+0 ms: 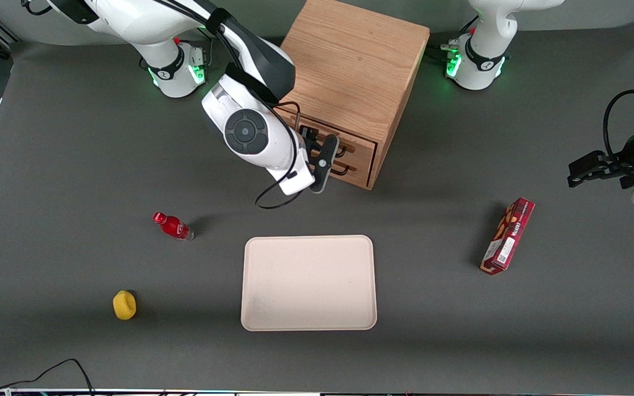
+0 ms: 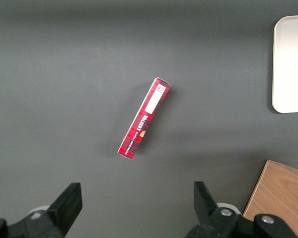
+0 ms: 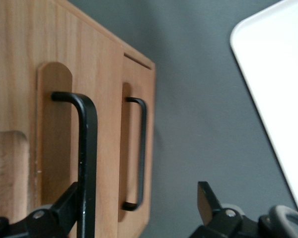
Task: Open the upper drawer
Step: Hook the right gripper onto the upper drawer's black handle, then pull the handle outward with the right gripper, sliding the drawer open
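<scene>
Tool [image 1: 317, 144] sits spread at the upper drawer [image 1: 334, 138], fingers straddling its black wire handle [image 3: 87, 163] for pulling.

The dark grey table [image 1: 75, 165] carries an oak cube cabinet [image 1: 353, 66], cream rectangular tray [image 1: 309, 283], red plastic bottle [image 1: 174, 226], yellow lump [image 1: 124, 304] and red carton [image 1: 508, 236].

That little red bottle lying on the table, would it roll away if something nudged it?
Probably: the red bottle lies on its side, round-bodied, on flat table. It looks small, likely light. The tool is at the upper drawer, open.
</scene>
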You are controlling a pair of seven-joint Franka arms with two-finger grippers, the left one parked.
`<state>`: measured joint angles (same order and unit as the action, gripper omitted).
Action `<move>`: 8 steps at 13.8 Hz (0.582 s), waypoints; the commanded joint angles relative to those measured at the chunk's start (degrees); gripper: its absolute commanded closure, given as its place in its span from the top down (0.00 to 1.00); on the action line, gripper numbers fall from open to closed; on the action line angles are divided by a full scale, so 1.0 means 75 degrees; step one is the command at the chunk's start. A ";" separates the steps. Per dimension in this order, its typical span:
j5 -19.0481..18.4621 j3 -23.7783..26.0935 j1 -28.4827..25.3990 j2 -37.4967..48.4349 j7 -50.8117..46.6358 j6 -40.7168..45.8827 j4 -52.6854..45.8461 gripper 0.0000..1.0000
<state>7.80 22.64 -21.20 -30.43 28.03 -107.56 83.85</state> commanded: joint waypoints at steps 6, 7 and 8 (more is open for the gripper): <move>-0.0395 -0.0345 0.0073 -0.0150 0.0352 -0.0248 -0.0082 1.00; -0.0395 -0.0451 0.0073 -0.0150 0.0445 -0.0318 -0.0093 1.00; -0.0395 -0.0498 0.0085 -0.0150 0.0551 -0.0423 -0.0105 1.00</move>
<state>5.59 20.07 -20.67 -31.20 29.58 -109.54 83.91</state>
